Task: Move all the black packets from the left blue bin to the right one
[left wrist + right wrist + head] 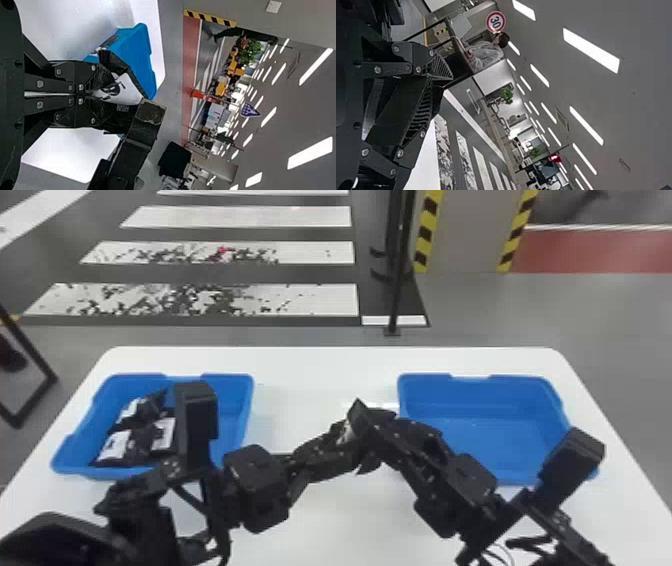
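In the head view my left gripper (345, 447) is over the middle of the table, shut on a black packet with a white label (347, 433). Facing it, my right gripper (376, 421) has its fingers apart close against that packet. The left wrist view has the left gripper (104, 94) closed on the packet (128, 92), with a right finger across the packet's far end. In the right wrist view the right gripper (443, 86) is open. Several black packets (137, 445) with white labels lie in the left blue bin (237, 410).
The right blue bin (490, 440) stands on the white table (320, 375), just behind and beside the right arm. The left forearm overlaps the left bin's front edge in the head view. A thin black post (397, 290) stands on the floor beyond the table.
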`<control>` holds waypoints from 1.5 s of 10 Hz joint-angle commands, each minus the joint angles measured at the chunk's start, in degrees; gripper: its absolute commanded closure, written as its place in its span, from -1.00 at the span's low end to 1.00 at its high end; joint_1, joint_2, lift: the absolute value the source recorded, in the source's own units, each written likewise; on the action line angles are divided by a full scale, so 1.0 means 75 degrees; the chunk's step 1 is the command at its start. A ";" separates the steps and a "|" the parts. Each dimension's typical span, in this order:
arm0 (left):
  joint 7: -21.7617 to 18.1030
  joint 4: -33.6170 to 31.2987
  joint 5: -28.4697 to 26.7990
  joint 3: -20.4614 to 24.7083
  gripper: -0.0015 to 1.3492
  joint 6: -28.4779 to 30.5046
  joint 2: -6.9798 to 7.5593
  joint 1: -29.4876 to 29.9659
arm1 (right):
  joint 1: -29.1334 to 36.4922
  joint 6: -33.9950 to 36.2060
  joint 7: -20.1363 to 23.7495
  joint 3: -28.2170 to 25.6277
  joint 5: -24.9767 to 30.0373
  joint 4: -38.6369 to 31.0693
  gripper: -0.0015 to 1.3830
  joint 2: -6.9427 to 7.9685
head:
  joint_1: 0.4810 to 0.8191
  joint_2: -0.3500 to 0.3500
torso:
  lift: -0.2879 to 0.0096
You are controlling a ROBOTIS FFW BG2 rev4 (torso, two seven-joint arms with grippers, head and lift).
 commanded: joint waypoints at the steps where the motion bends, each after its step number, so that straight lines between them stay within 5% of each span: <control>1: -0.0001 -0.0001 -0.0035 -0.0007 0.77 -0.0036 -0.0002 -0.0015 | -0.0040 0.0111 0.0013 0.0014 -0.0277 0.0108 0.85 0.0000 | 0.27 0.04 | -0.01; 2: -0.0001 -0.0001 -0.0035 -0.0007 0.77 -0.0036 -0.0002 0.0004 | -0.0040 0.0167 0.0001 0.0014 -0.0765 0.0333 0.44 0.0035 | 0.27 0.04 | -0.01; 3: -0.0001 -0.0001 -0.0065 0.0023 0.77 -0.0036 -0.0002 0.0004 | -0.0002 0.0017 0.0001 -0.0138 -0.0749 0.0333 -0.38 0.0047 | 0.27 0.05 | -0.01; 4: -0.0001 -0.0001 -0.0096 0.0069 0.77 -0.0036 -0.0002 0.0023 | 0.0073 0.0017 0.0001 -0.0321 -0.0734 0.0258 -0.78 0.0047 | 0.27 0.05 | -0.01; 9: -0.0001 -0.0001 -0.0081 0.0160 0.77 -0.0018 -0.0014 0.0060 | 0.0129 0.0073 0.0001 -0.0443 -0.0704 0.0202 -0.81 0.0059 | 0.27 -0.02 | -0.01; 11: -0.0001 -0.0001 -0.0081 0.0130 0.77 0.0020 -0.0014 0.0023 | 0.0035 0.0111 0.0013 -0.0352 -0.0689 0.0202 -0.77 0.0059 | 0.27 -0.02 | -0.01; 12: -0.0001 -0.0001 -0.0081 0.0114 0.77 0.0039 -0.0014 0.0023 | -0.0021 0.0223 0.0013 -0.0321 -0.0704 0.0239 -0.52 0.0059 | 0.27 -0.01 | -0.01; 14: -0.0001 -0.0001 -0.0050 0.0114 0.77 0.0039 -0.0002 0.0041 | -0.0040 0.0448 0.0013 -0.0321 -0.0673 0.0239 0.52 0.0059 | 0.27 0.01 | -0.01; 15: -0.0001 -0.0001 -0.0050 0.0130 0.77 0.0039 -0.0002 0.0041 | -0.0040 0.0467 0.0013 -0.0321 -0.0628 0.0221 0.86 0.0059 | 0.27 0.02 | -0.01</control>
